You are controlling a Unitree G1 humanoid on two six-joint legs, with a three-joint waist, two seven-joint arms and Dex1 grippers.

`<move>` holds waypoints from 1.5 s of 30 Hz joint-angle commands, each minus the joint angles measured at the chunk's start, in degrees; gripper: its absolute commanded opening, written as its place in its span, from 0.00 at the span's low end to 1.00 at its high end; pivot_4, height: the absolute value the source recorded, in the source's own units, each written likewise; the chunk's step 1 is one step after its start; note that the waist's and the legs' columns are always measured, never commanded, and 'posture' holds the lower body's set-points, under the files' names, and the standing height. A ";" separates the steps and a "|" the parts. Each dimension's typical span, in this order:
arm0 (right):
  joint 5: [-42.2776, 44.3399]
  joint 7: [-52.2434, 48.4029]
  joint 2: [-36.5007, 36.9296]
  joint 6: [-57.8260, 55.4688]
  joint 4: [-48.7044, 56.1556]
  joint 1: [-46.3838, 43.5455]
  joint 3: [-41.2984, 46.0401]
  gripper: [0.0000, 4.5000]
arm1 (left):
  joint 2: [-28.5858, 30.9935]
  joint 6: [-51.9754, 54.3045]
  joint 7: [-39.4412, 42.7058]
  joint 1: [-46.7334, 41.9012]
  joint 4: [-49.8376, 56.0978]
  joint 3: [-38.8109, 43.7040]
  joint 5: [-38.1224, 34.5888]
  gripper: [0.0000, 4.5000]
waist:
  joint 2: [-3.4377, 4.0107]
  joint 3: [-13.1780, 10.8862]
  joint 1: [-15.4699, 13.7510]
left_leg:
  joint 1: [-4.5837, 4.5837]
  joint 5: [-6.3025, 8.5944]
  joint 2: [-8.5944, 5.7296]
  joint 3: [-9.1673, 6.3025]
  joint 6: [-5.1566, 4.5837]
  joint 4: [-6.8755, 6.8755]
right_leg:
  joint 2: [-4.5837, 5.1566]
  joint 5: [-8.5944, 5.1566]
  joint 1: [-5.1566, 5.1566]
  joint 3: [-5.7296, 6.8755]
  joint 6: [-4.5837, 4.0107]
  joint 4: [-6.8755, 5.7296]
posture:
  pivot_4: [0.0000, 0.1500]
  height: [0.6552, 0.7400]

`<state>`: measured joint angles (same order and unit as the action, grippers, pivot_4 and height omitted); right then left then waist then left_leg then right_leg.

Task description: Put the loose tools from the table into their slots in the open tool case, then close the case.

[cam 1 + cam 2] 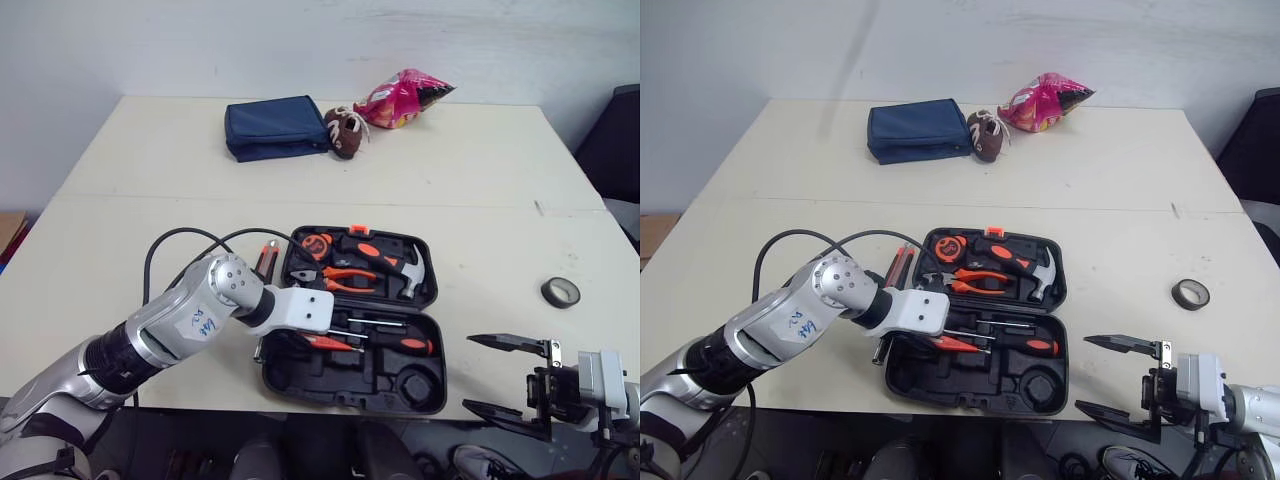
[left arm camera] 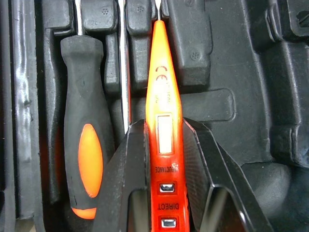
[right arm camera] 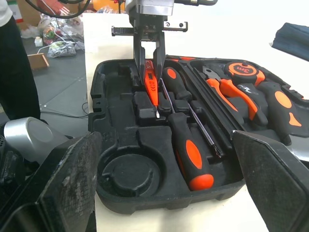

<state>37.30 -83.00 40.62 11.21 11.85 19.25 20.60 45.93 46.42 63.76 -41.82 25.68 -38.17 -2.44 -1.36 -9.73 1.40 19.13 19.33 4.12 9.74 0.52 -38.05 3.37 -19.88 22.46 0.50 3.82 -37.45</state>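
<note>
The black tool case (image 1: pixel 437 380) lies open near the table's front edge. Its far half holds a hammer (image 1: pixel 408 268), orange pliers (image 1: pixel 345 280) and a tape measure (image 1: pixel 316 246). My left gripper (image 2: pixel 164 128) is shut on an orange tester pen (image 2: pixel 163 87), low over the near half and beside a black-and-orange screwdriver (image 2: pixel 82 140). An orange-and-black tool (image 1: pixel 268 258) lies on the table at the case's left side. A black tape roll (image 1: pixel 560 292) sits to the right. My right gripper (image 1: pixel 468 372) hangs open past the front right edge, holding nothing.
A navy pouch (image 1: pixel 275 127), a small brown toy (image 1: pixel 345 132) and a pink snack bag (image 1: pixel 405 98) lie at the far side. A black cable (image 1: pixel 160 250) loops over the table by my left arm. A person in dark clothes (image 3: pixel 14 72) stands off to the side of the table.
</note>
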 commanded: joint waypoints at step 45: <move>0.68 -2.14 -0.44 2.36 -3.50 1.00 1.82 1.00 | -11.85 -34.12 2.17 21.78 -19.24 18.42 -5.53 0.01 | -0.05 -0.03 0.03 | 0.05 0.07 -0.04 -0.02 -0.13 0.00 | 0.13 0.00 0.02 0.09 0.06 0.02 | 1.00 1.00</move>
<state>37.11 -84.02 40.47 12.03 8.38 19.70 20.50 33.09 10.25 66.04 -20.46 7.48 -18.77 -9.36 -1.41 -9.77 1.43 19.18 19.40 4.08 9.73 0.39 -38.05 3.50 -19.87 22.48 0.59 3.89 -37.44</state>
